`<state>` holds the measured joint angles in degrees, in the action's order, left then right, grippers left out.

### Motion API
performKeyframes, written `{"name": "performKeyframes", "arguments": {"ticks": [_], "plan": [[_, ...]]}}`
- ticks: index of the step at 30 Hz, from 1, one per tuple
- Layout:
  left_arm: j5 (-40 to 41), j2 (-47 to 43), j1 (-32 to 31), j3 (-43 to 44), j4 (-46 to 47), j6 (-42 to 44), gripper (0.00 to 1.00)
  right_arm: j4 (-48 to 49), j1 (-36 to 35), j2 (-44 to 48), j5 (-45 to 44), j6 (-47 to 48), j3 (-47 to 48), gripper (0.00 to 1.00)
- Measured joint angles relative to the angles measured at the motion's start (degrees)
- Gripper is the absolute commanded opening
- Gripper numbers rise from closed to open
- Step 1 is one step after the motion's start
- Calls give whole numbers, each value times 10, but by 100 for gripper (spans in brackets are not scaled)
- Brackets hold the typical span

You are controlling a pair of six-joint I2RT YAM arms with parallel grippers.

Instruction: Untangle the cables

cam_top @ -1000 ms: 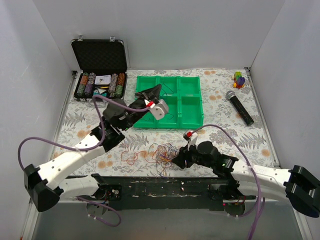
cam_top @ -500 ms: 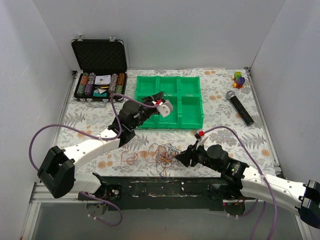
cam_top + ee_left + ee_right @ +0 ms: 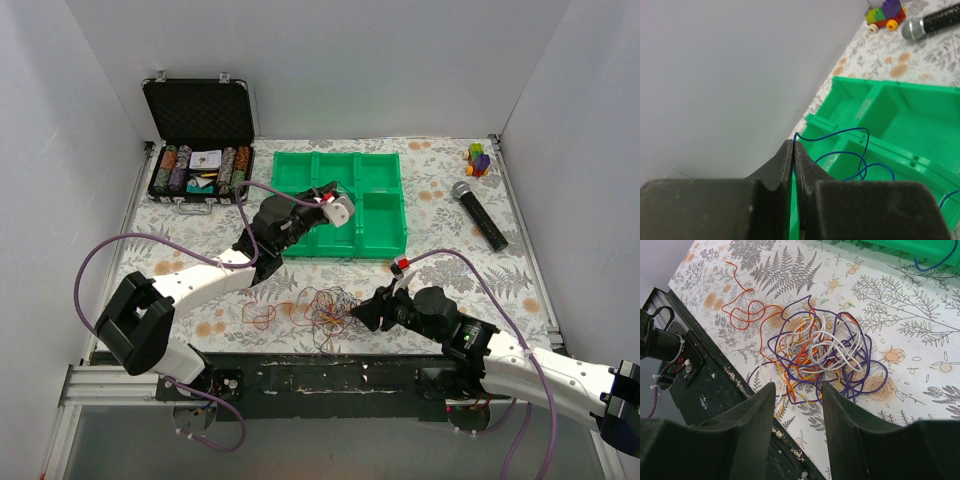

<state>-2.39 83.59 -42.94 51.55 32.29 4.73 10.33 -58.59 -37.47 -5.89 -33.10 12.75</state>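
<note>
The cables form a tangle (image 3: 326,305) of purple, white, orange and red wire on the floral mat near the front edge. One orange cable (image 3: 262,315) lies loose to its left. In the right wrist view the tangle (image 3: 826,352) sits just beyond my right gripper (image 3: 797,388), which is open and low over the mat with nothing between its fingers. My left gripper (image 3: 793,143) is shut on a thin blue cable (image 3: 852,131), whose loops hang over the green tray (image 3: 875,86). In the top view the left gripper (image 3: 312,194) hovers over the tray (image 3: 340,157).
An open black case of poker chips (image 3: 200,140) stands at the back left. A microphone (image 3: 478,213) and a small toy of coloured bricks (image 3: 479,158) lie at the back right. The black frame rail (image 3: 320,380) runs along the front edge, close to the tangle.
My left arm has reached further right over the green tray, still pinching the blue cable. The right gripper has shifted slightly right beside the tangle.
</note>
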Motion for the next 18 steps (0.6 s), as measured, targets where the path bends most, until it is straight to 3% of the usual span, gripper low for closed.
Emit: {"name": "performKeyframes", "arguments": {"ticks": [8,18], "plan": [[30,4,7,31,63,1,0,-5,0,12,0,0,0,50],[33,4,17,49,54,-11,0,-14,0,15,-7,-1,0,50]]}}
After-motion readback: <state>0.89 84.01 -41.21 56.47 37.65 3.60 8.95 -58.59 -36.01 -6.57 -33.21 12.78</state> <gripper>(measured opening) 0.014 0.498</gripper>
